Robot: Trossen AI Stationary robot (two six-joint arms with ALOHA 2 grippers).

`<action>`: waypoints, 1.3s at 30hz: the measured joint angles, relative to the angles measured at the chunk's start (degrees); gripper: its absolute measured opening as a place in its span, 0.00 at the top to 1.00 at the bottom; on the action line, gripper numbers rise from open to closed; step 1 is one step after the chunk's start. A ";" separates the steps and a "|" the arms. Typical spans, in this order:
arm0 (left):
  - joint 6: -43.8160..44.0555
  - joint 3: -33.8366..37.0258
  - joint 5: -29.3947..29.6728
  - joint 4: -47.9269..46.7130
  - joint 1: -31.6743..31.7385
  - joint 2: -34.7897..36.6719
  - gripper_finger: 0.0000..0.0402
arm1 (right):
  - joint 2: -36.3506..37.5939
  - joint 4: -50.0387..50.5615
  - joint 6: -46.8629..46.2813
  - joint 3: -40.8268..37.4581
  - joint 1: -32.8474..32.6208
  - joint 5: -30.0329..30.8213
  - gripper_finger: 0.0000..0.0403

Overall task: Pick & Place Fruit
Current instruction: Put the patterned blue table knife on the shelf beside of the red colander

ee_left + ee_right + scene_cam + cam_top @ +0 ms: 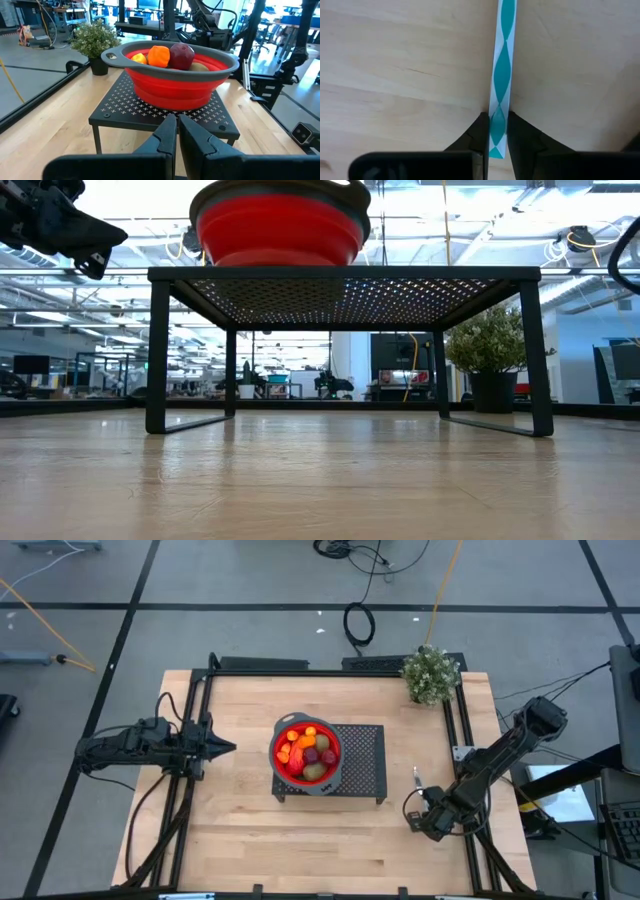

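Fruit (306,750) all piled in red bowl (305,778), bowl on black mesh stand (362,762) mid-table. I see no fruit loose on wood.

Left gripper (226,748) parked just left of bowl, fingers (167,136) pressed together, empty.

Right gripper (498,131) low over table near right edge, fingers nipping teal-and-white striped strip (502,75), apparently the thin utensil, not fruit.

My read: placing looks done. If I lift the strip, go straight up, keep grip centred, don't drag across wood. Plant (431,673) well clear.
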State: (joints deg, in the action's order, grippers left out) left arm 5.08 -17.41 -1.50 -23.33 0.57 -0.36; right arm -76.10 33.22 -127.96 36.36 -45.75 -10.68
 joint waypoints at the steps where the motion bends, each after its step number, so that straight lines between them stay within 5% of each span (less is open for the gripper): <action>1: 0.01 -0.01 0.00 0.00 0.01 0.00 0.95 | 0.15 0.00 0.01 0.00 0.00 0.76 0.91; 14: 0.17 0.01 0.00 0.00 0.01 0.00 0.95 | 5.16 2.22 -0.37 0.13 0.01 12.60 0.91; 25: 1.09 0.01 -0.02 0.00 0.01 0.00 0.95 | 12.40 3.29 1.63 0.24 0.01 36.15 0.91; 30: 1.11 0.01 -0.02 0.00 0.01 0.00 0.95 | 16.07 1.60 7.86 0.24 0.01 48.30 0.91; 39: 1.14 0.01 -0.04 0.00 0.00 0.00 0.95 | 21.57 -7.74 26.47 0.26 0.01 61.19 0.91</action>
State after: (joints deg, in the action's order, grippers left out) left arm 6.22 -17.41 -1.54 -23.33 0.57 -0.36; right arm -54.53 25.48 -101.49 36.62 -45.74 50.50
